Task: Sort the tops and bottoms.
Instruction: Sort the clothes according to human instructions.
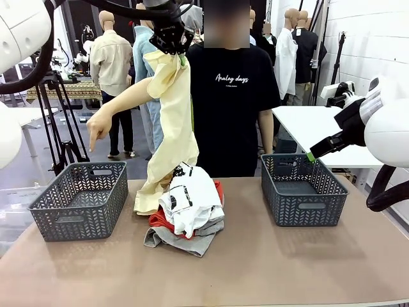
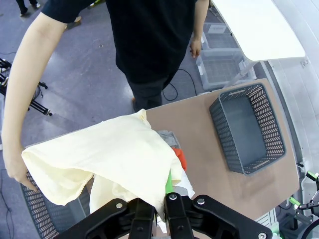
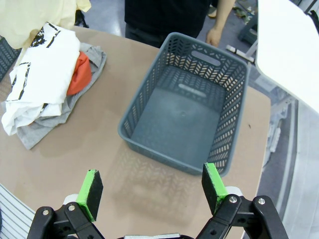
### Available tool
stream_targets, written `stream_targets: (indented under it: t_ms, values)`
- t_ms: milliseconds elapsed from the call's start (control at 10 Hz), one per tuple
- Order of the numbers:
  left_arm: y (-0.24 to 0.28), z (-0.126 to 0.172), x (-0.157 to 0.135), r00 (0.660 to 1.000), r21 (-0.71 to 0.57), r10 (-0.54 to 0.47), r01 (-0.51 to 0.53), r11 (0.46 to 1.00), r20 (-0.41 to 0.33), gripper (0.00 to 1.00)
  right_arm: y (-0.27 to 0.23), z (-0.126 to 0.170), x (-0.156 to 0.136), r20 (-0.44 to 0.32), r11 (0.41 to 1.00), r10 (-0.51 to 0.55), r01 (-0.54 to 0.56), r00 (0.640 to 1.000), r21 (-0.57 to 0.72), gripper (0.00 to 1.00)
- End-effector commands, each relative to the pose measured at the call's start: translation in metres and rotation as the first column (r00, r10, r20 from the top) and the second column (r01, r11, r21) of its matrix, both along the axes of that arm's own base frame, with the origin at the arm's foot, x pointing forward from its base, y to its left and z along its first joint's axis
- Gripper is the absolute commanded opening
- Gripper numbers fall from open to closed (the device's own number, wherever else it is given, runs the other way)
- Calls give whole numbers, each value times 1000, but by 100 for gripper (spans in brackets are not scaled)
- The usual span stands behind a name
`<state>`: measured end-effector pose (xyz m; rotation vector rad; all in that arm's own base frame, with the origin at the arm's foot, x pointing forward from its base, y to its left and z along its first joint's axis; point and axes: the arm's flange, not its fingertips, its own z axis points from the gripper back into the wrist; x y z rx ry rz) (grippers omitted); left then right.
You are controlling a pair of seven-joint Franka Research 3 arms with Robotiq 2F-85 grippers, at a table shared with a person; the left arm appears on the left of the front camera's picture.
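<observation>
The left tool (image 1: pixel 171 35) was raised high above the far edge of the surface (image 1: pixel 268 268), its fingers pressed together and pinching the cream top (image 1: pixel 172 121) by one end. The top hung down in a long fold, and its lower end rested on the surface at the left side of the pile. In the left wrist view the left tool (image 2: pixel 160 199) had the cream top (image 2: pixel 99 159) spread below it.

The pile lay at the middle of the surface, nearer the far edge. The white T-shirt (image 1: pixel 192 198) with black print was uppermost, the orange-red top (image 1: pixel 163 220) showed under it, and a grey garment (image 1: pixel 185 240) lay at the bottom.

A grey left basket (image 1: pixel 80 201) stood near the far left corner and a grey right basket (image 1: pixel 303 192) near the far right corner. The right tool (image 3: pixel 152 186) hovered above the right edge, near the right basket, with its fingers spread wide and nothing between them.

A person stood at the far edge with one hand (image 1: pixel 97 131) over the left basket, index finger pointing down.
</observation>
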<state>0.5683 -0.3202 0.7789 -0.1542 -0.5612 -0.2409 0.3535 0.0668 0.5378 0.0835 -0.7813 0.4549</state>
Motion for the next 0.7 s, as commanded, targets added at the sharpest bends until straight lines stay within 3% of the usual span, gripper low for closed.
stream_targets:
  t_ms: [0, 100, 300, 500, 600]
  values:
    - [1, 3, -2, 1000, -8, 11, -11, 1000, 3, 0, -1, -1, 1, 0, 1000, 3, -3, 1000, 0, 100]
    - [0, 0, 0, 1000, 0, 0, 0, 1000, 0, 0, -1, -1, 1, 0, 1000, 3, -3, 1000, 0, 100]
    - [41, 23, 5, 1000, 9, -3, 3, 1000, 24, 0, -1, -1, 1, 0, 1000, 3, -3, 1000, 0, 100]
    - [87, 40, 26, 992, 52, 98, -103, 993, 83, 0, -1, -1, 1, 0, 1000, 3, -3, 1000, 0, 100]
    - [107, 54, 32, 992, 74, 91, -98, 992, 92, 0, -1, -1, 1, 0, 1000, 3, -3, 1000, 0, 100]
